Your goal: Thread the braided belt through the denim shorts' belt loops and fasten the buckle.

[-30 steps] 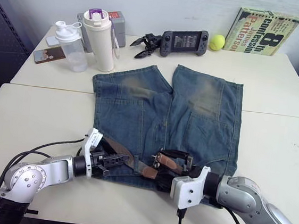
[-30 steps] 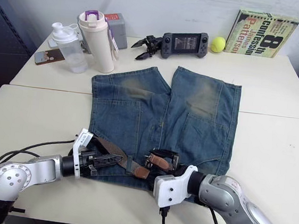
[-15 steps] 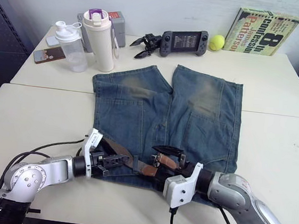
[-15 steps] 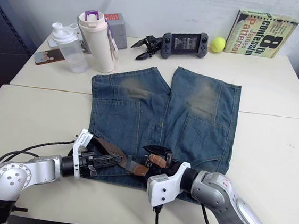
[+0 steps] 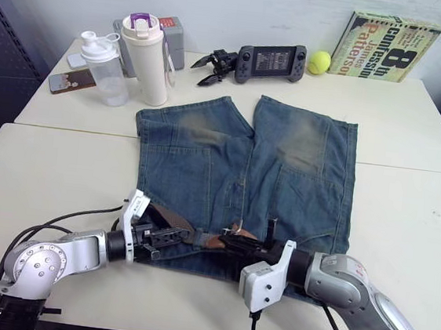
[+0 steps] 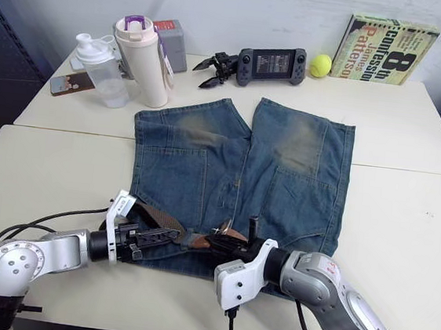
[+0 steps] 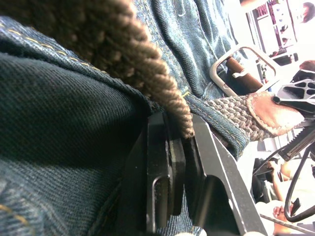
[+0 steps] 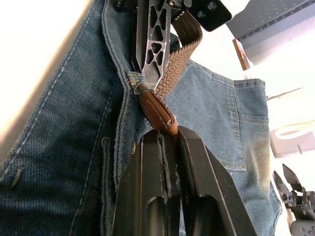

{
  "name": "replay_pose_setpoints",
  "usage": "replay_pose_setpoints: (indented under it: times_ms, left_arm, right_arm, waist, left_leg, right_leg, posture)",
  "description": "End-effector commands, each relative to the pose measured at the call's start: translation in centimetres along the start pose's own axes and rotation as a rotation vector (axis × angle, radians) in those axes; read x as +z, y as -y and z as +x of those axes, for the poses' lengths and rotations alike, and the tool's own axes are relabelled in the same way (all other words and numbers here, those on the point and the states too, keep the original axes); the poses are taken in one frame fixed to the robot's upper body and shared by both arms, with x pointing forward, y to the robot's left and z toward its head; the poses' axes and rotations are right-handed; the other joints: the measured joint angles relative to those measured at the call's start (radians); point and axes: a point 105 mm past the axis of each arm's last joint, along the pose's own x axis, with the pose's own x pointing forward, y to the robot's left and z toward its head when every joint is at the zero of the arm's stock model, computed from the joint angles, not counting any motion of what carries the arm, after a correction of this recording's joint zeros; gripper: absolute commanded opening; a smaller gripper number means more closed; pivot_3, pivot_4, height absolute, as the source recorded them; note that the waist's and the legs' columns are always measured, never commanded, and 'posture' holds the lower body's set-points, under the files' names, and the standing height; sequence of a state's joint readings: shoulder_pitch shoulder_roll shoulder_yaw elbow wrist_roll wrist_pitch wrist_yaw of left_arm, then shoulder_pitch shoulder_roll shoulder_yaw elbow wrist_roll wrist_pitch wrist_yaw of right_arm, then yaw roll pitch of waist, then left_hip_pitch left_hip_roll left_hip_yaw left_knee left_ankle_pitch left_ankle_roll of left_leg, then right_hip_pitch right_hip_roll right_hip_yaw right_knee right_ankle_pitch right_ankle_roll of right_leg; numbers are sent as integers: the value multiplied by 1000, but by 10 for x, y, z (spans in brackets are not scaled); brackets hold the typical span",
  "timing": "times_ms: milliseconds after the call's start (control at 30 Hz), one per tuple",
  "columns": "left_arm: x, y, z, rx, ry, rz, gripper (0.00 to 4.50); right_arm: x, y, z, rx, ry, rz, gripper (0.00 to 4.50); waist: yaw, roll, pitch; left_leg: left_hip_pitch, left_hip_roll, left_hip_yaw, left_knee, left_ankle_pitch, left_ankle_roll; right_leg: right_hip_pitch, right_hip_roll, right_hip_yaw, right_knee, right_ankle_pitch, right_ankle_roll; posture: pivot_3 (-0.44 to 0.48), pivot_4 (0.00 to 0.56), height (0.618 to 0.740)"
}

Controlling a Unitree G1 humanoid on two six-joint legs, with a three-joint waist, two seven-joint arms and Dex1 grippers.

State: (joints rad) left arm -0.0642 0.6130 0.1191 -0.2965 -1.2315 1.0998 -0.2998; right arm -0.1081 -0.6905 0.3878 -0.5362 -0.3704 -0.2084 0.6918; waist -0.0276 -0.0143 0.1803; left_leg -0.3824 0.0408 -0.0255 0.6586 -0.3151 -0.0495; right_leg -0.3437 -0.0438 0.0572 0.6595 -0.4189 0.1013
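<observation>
Pinching the belt's (image 5: 168, 223) tan tip, the right gripper (image 5: 229, 243) sits closed at the shorts' (image 5: 245, 173) waistband; the left gripper (image 5: 167, 238) clamps the braid beside a loop (image 8: 135, 81), buckle (image 7: 235, 70) nearby.

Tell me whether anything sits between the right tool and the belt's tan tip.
Nothing visible does. The right tool is already shut on the tan tip of the braided belt, right at the waistband of the denim shorts.
</observation>
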Motion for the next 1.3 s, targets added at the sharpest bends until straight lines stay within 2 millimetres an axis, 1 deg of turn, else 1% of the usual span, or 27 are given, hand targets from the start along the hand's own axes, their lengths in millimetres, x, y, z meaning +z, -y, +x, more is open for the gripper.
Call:
replay_pose_setpoints:
  times_ms: [33,300,400,567,700,833,967,1167,1300]
  left_arm:
    - [0,6,-1,-16,7,11,0]
    - [0,5,-2,-7,15,7,0]
    - [1,5,-3,-6,18,7,0]
    - [0,5,-3,-6,15,7,0]
    - [0,5,-4,-5,12,5,0]
    - [-1,5,-4,-6,10,4,0]
    - [-2,6,-3,-12,7,2,0]
    - [-3,6,-3,-14,3,-2,0]
    - [-3,6,-3,-13,2,-2,0]
  right_arm:
    - [13,3,1,6,60,-24,55]
    - [8,3,1,11,36,31,55]
    - [9,2,1,14,39,52,1188]
    - [12,2,-1,19,49,21,3533]
    - [13,4,-1,14,54,-1,3533]
    - [11,14,-1,-21,44,-20,3533]
    - [8,14,-2,-12,37,-32,3533]
    - [7,23,-5,-26,31,-42,3533]
    - [9,25,-4,-24,41,-43,3533]
  waist:
    - [0,0,0]
    - [0,0,0]
    - [0,0,0]
    - [0,0,0]
    - [0,0,0]
    - [0,0,0]
    - [0,0,0]
    - [0,0,0]
    - [0,0,0]
  left_leg:
    - [0,0,0,0,0,0]
    - [0,0,0,0,0,0]
    - [0,0,0,0,0,0]
    - [0,0,0,0,0,0]
    - [0,0,0,0,0,0]
    - [0,0,0,1,0,0]
    - [0,0,0,1,0,0]
    - [0,0,0,1,0,0]
    - [0,0,0,1,0,0]
  right_leg:
    - [0,0,0,0,0,0]
    - [0,0,0,0,0,0]
    - [0,0,0,0,0,0]
    - [0,0,0,0,0,0]
    - [0,0,0,1,0,0]
    - [0,0,0,1,0,0]
    - [0,0,0,1,0,0]
    - [0,0,0,1,0,0]
    - [0,0,0,1,0,0]
  posture:
    - [0,150,739]
    - [0,150,739]
    - [0,150,739]
    - [0,150,739]
    - [0,150,739]
    - [0,150,739]
    - [0,150,739]
    - [0,150,739]
    - [0,150,739]
